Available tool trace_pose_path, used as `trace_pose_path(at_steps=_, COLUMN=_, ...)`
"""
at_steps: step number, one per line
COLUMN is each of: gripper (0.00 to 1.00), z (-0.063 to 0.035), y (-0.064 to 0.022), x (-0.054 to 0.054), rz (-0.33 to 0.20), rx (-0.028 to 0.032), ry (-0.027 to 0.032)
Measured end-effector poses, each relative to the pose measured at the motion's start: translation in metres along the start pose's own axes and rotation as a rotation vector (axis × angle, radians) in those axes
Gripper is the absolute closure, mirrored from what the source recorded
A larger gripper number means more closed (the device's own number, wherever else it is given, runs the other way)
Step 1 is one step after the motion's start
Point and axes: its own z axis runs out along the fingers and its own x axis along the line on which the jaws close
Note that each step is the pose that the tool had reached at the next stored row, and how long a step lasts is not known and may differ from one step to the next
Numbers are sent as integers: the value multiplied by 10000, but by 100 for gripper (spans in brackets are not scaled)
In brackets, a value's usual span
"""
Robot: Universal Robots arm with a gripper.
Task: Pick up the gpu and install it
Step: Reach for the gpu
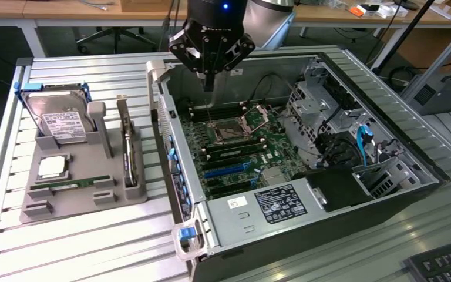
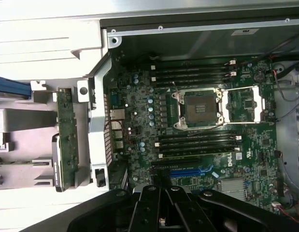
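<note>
The gpu (image 1: 128,147) stands on edge in a slot of the grey parts holder (image 1: 77,208), at the exterior view's left of the open computer case (image 1: 304,229). In the wrist view the gpu (image 2: 67,140) shows as a thin card with a metal bracket, outside the case wall. My gripper (image 1: 208,87) hangs over the motherboard (image 1: 237,150), apart from the gpu. Its fingers are shut with nothing between them. In the wrist view the gripper (image 2: 161,217) shows at the bottom edge, next to the blue expansion slot (image 2: 188,171).
A hard drive (image 1: 57,120), a processor (image 1: 53,167) and a green memory stick (image 1: 73,183) rest in the holder. The processor socket (image 1: 229,132) stands open. Drive cages and cables (image 1: 343,141) crowd the case's right side. A keyboard (image 1: 445,264) lies at the lower right.
</note>
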Motion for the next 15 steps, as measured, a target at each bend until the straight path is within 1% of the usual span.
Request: trace_pose_path(at_steps=15, gripper=89, z=-2, y=-6, x=64, rz=0, rx=1, ry=0)
